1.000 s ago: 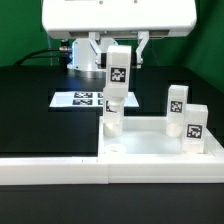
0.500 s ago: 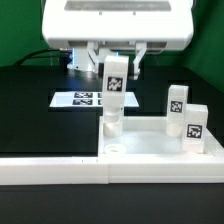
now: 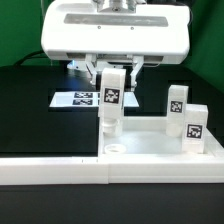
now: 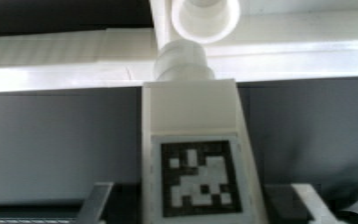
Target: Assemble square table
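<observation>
My gripper [image 3: 113,78] is shut on a white leg [image 3: 110,100] with a black-and-white tag and holds it upright. The leg's lower end is above the corner socket of the white square tabletop [image 3: 150,142] on the exterior view's left. In the wrist view the leg [image 4: 197,130] fills the middle, with my gripper [image 4: 202,200] at its tagged end and a dark finger [image 4: 101,200] on each side. Beyond its narrow neck the round socket end [image 4: 202,20] shows. Two more tagged legs [image 3: 178,103] [image 3: 195,125] stand at the tabletop's right.
The marker board [image 3: 85,98] lies on the black table behind the tabletop. The long white L-shaped border rail [image 3: 100,165] runs along the front. The robot's base stands at the back, behind the gripper.
My gripper has come down with the leg. The leg has kept its slight tilt and shifted a little toward the exterior view's left, closer to the corner socket.
</observation>
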Action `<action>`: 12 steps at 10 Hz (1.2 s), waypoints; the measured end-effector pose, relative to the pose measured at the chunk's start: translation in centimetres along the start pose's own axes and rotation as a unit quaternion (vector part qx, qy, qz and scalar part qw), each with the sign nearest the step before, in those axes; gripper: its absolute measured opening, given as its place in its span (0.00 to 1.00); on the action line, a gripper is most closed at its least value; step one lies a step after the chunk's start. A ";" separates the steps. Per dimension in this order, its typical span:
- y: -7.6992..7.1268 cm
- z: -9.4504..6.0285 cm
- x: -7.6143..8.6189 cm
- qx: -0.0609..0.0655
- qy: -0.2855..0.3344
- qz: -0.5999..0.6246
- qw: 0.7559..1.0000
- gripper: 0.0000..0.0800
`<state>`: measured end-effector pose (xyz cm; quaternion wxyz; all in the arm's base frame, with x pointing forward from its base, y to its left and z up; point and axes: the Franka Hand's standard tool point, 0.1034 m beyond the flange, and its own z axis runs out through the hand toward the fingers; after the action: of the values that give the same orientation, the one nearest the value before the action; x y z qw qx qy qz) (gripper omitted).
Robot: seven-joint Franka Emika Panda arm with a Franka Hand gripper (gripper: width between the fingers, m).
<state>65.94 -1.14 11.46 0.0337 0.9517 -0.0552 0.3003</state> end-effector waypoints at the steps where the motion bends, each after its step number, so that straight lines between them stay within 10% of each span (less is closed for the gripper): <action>1: -0.2 0.3 -0.4 0.000 -0.004 -0.002 1.000 0.36; 12: -1.0 2.8 -2.2 -0.002 -0.014 -0.015 1.000 0.36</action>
<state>65.91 -0.22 7.89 0.0392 0.9565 -0.0421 0.2860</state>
